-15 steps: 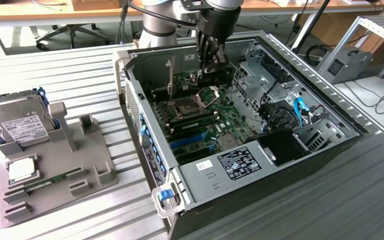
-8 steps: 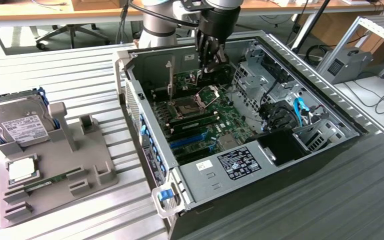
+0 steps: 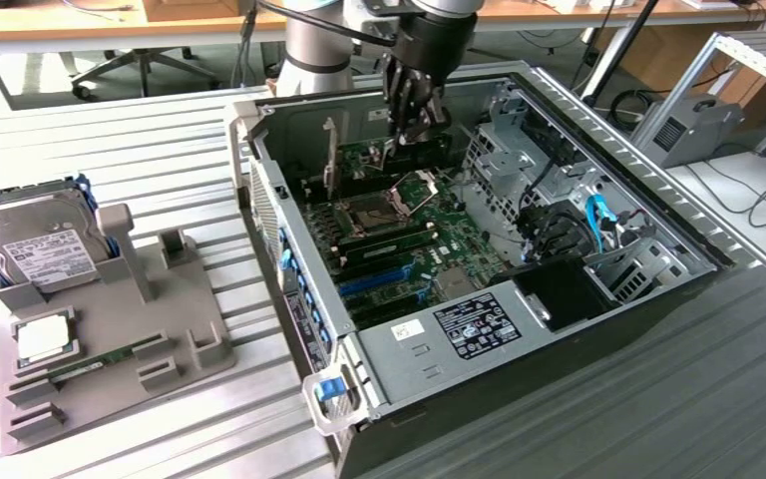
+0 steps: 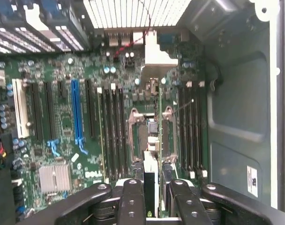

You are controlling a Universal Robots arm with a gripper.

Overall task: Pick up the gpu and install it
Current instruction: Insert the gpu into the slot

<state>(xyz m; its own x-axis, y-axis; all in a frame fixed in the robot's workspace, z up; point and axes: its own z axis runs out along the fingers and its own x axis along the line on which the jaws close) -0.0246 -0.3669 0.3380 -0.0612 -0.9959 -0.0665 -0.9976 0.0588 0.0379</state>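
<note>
My gripper (image 3: 414,122) reaches down into the open computer case (image 3: 296,299) near its far end. It is shut on the gpu (image 3: 410,148), a slim dark card held upright. In the wrist view the gpu (image 4: 154,176) is edge-on between my two fingers (image 4: 131,201), running out over the processor socket (image 4: 152,129) and the memory slots. It hangs above the motherboard (image 4: 63,140), apart from the long blue expansion slot (image 4: 77,110) off to one side.
A grey holder tray (image 3: 117,339) on the exterior view's left carries a silver hard drive (image 3: 44,249), a processor chip (image 3: 44,339) and a green memory stick (image 3: 91,361). Drive cages and cables (image 3: 582,225) fill the case's right side. The gpu's silver bracket (image 3: 328,150) hangs by the case's rear wall.
</note>
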